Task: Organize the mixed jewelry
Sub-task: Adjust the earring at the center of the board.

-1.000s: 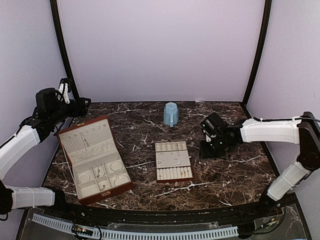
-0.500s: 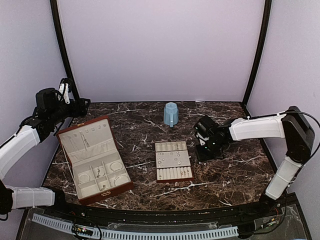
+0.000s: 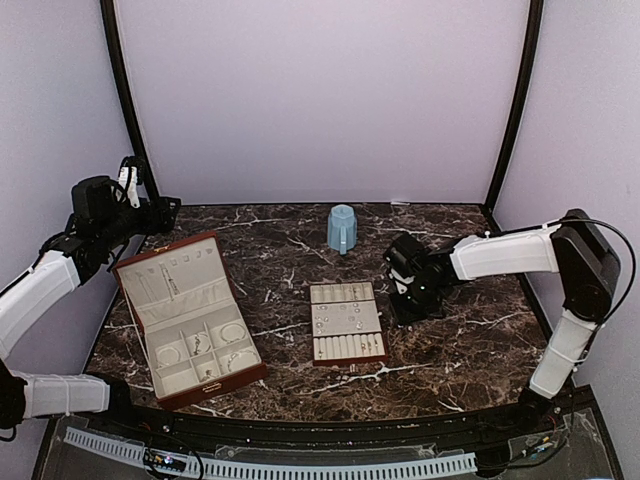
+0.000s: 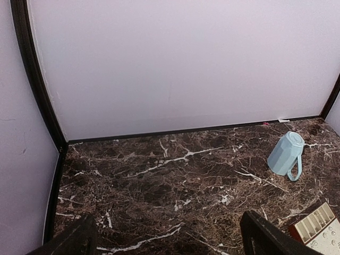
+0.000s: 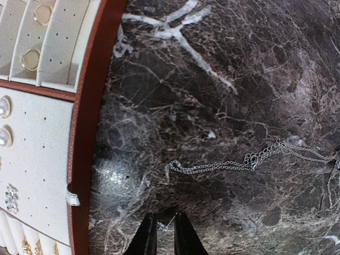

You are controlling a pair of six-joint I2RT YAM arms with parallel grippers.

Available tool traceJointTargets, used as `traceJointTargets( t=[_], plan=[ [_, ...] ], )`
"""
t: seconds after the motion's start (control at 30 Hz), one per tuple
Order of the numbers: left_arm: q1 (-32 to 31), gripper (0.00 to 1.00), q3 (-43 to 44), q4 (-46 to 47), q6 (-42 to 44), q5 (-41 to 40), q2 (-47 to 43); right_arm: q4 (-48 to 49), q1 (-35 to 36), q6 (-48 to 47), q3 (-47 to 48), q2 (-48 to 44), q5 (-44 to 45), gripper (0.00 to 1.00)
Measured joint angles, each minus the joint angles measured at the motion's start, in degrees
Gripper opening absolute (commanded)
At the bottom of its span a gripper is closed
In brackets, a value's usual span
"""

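Jewelry lies in three places. A thin silver chain [image 5: 212, 167] lies loose on the dark marbled surface [image 5: 223, 69], near the right rim of the cream slotted tray [image 5: 87, 106]. The chain's right end runs into further strands [image 5: 319, 156] that the frame cuts off. On the tray sit thin rings [image 5: 33, 57] in slots and pearl studs [image 5: 4, 106] on the dotted panel, though most of the tray is cropped in the right wrist view. More pieces, among them a bracelet hoop [image 3: 233, 332], rest in the compartments of the open reddish-brown box [image 3: 213, 386] on the left.

The right hand [image 5: 166, 217] is low over the surface, just short of the chain's left end. Its fingers are drawn nearly together, with only a slit between them. A faint thread seems to sit in that slit, but I cannot tell whether it is pinched.

The left hand [image 3: 160, 210] is raised at the far left back corner, its jaws wide apart and holding nothing. Its wrist view shows only two dark fingertips [image 4: 79, 239] at the bottom edge, a pale blue mug [image 4: 286, 154] and one corner of the tray.

From above, the chain is too small to make out, and the right hand's fingertips are hidden beneath its own body.
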Motion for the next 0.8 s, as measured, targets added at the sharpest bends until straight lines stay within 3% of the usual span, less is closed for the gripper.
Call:
traceJointTargets(
  t=[0.4,0.8],
  plan=[
    [0.0,0.96,0.0,0.0,0.0,0.0,0.1,-0.1,0.0,-1.0,0.2,1.4,0.0,0.09],
    [0.0,0.96,0.0,0.0,0.0,0.0,0.5,-2.2,0.0,1.8,0.3,-0.9,2.1,0.21]
  ],
)
